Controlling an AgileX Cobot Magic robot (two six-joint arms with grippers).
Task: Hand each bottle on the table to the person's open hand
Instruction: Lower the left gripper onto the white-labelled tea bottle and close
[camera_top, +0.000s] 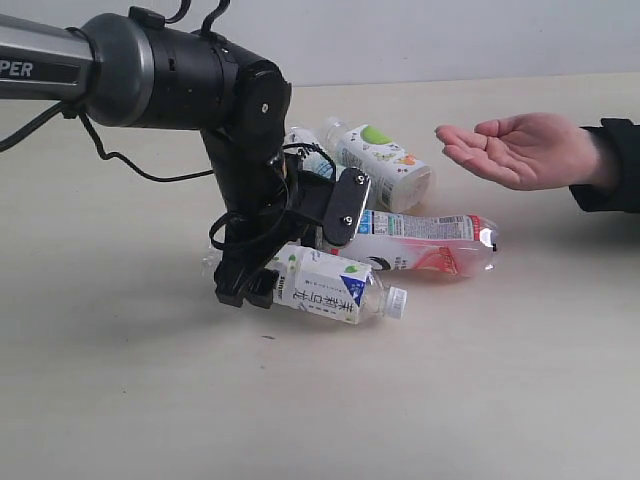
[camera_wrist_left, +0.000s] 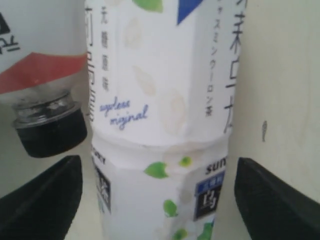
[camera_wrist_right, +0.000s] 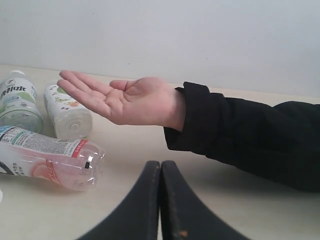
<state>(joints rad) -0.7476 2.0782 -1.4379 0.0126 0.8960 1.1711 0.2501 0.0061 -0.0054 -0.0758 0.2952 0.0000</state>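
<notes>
Nearest on the table (camera_top: 460, 400) lies a white-green labelled bottle (camera_top: 330, 288) on its side, white cap pointing right. My left gripper (camera_top: 250, 290) is down over its base end. In the left wrist view the same bottle (camera_wrist_left: 165, 100) sits between the open fingers (camera_wrist_left: 45, 200), with a thin gap on each side. The red-pink bottle (camera_top: 430, 243) lies just behind; its black cap (camera_wrist_left: 50, 130) is near one finger. A second white-green bottle (camera_top: 385, 163) and a white-blue one (camera_top: 308, 148) lie further back. The person's open hand (camera_top: 515, 148) hovers at the right. My right gripper (camera_wrist_right: 161, 172) is shut and empty.
A black sleeve (camera_wrist_right: 250, 135) follows the hand (camera_wrist_right: 125, 100) across the right wrist view, above the table. The left arm's black body (camera_top: 200, 75) and cable hang over the bottles at the back left. A pale wall stands behind the table.
</notes>
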